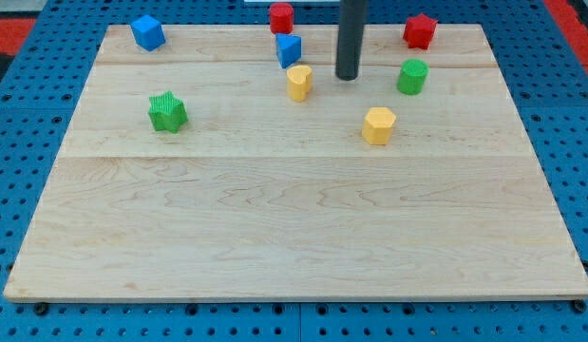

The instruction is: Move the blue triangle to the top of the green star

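Observation:
The blue triangle (289,49) sits near the view's top centre, just below a red block (281,17) and just above a yellow heart (299,83). The green star (167,111) lies at the view's left, well down-left of the triangle. My tip (347,77) rests on the board to the right of the blue triangle and the yellow heart, a short gap away from both, touching no block.
A blue cube (148,32) sits at the top left. A red star (419,30) is at the top right, a green cylinder (412,76) below it, and a yellow hexagon (378,124) lower down. The wooden board (294,228) ends at blue pegboard.

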